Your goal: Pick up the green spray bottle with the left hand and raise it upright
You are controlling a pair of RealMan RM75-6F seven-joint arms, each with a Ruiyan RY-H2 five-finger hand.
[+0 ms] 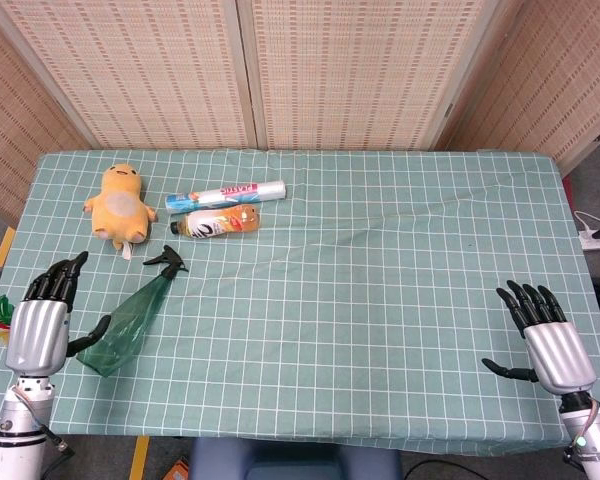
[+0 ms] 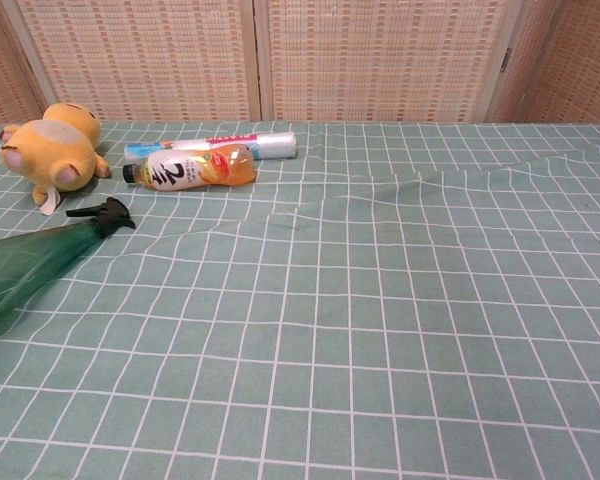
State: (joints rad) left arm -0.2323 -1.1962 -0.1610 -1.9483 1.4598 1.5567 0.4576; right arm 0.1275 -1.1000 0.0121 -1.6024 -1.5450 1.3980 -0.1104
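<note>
Near the table's left front corner, my left hand (image 1: 38, 332) hovers with fingers spread, holding nothing; its thumb reaches the base of the green spray bottle (image 1: 128, 318), though I cannot tell if they touch; the bottle lies flat on the checked cloth (image 1: 380, 280), long axis diagonal, black trigger head (image 1: 166, 260) pointing away toward the orange drink bottle (image 1: 218, 222); my right hand (image 1: 548, 345) hovers spread and empty by the right edge, with bare cloth between.
</note>
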